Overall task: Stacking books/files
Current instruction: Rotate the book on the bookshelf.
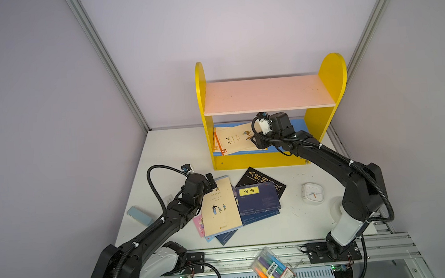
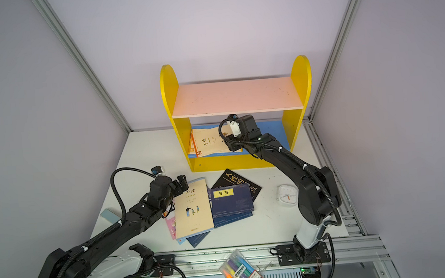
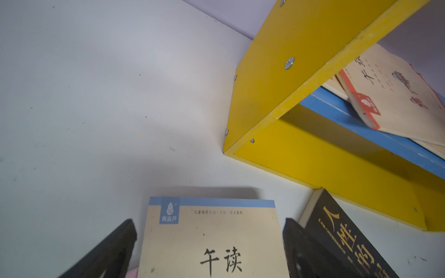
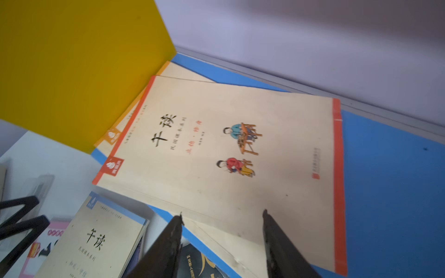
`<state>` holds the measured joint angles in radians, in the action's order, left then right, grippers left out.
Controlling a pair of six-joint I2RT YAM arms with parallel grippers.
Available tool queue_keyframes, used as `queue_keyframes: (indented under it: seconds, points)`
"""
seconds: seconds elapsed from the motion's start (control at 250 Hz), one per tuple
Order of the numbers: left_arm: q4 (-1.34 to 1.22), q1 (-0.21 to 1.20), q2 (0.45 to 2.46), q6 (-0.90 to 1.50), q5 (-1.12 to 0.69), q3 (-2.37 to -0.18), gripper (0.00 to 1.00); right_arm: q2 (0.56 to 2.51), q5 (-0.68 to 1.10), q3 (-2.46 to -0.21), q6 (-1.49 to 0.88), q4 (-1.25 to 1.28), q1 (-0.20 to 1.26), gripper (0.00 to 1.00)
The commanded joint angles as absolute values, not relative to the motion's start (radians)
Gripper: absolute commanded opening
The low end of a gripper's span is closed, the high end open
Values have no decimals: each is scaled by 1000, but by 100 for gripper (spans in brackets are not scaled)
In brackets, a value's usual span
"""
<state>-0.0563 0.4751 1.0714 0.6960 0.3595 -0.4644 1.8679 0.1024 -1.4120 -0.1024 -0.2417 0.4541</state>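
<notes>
Two cream books lie overlapped on the blue lower board (image 1: 298, 128) of the yellow shelf (image 1: 258, 160). The red-edged one (image 4: 216, 144) lies askew on an orange-edged one (image 4: 127, 120). My right gripper (image 4: 221, 214) hovers open at their near edge, its fingers over the red-edged book's near long side. On the table lies a loose pile: a cream book with a blue band (image 1: 221, 207) on top, navy books with a yellow label (image 1: 257, 198), a black book (image 1: 257, 176) and a pink one (image 1: 199, 225). My left gripper (image 3: 209, 223) stands open over the blue-banded book's top edge.
The pink upper board (image 1: 266, 94) hangs just above my right wrist. A white square clock (image 1: 312, 193) sits right of the pile. A pale blue block (image 1: 139, 215) lies left of my left arm. A clear pack of markers (image 1: 273, 270) rests on the front rail.
</notes>
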Motion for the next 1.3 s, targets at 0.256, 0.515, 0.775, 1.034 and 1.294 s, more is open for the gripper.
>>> queue_keyframes:
  seconds: [0.256,0.515,0.775,1.034,1.294]
  points:
    - [-67,472,1054,700,350,-461,98,1847,-32,-1249,-353,10,363,16]
    - [-47,472,1026,708,365,-452,98,1861,-8,-1228,-378,54,306,5]
    - [-44,472,1027,709,368,-451,98,1931,69,-1288,-346,-9,288,1]
    - [-46,472,1025,710,369,-448,98,1935,131,-1271,-345,-41,288,0]
    - [-52,468,1022,710,368,-440,98,1896,150,-1198,-333,-44,288,0]
